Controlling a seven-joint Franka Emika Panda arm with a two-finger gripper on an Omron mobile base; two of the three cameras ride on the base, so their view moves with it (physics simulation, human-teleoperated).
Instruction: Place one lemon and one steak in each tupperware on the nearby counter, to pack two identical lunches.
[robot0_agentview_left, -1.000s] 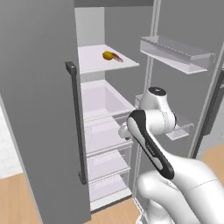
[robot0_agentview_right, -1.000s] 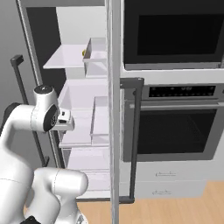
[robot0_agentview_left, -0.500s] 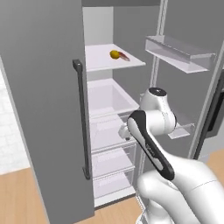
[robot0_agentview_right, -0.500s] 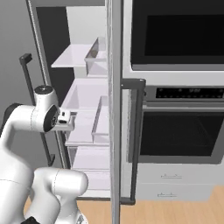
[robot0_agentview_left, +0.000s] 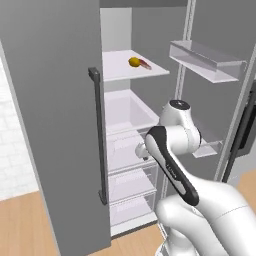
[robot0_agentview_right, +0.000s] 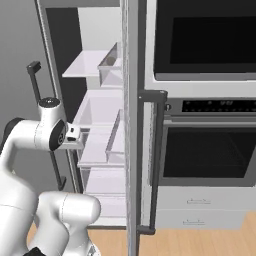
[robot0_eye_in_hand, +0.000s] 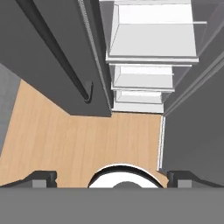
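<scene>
**Spotter:** What's in the fridge from where you sit?

**Operator:** I've got the fridge (robot0_agentview_left: 135, 120) open in front of me. On its upper shelf (robot0_agentview_left: 120, 70) a lemon (robot0_agentview_left: 134, 61) lies with a steak (robot0_agentview_left: 144, 64) touching it on the right side. From the right base view I can make out the lemon (robot0_agentview_right: 111, 61) only dimly through a clear door bin (robot0_agentview_right: 111, 69). Below the shelf there's a deep white drawer (robot0_agentview_left: 125, 112), and I see nothing inside it. Two lower drawers (robot0_agentview_left: 131, 185) sit under that; I can't tell their contents.

**Spotter:** And the gripper?

**Operator:** My gripper (robot0_eye_in_hand: 109, 178) points down toward the wooden floor (robot0_eye_in_hand: 83, 140), with the jaws spread wide and nothing between them. It hangs at about the level of the drawers, well below the lemon and steak.

**Spotter:** Anything in the way?

**Operator:** The closed left door (robot0_agentview_left: 55, 125) with its dark vertical handle (robot0_agentview_left: 98, 135) stands just beside the opening. On the right, the open door (robot0_agentview_left: 220, 90) carries bins (robot0_agentview_left: 205, 60). Beyond that, a wall oven (robot0_agentview_right: 205, 100) with a dark window.
</scene>
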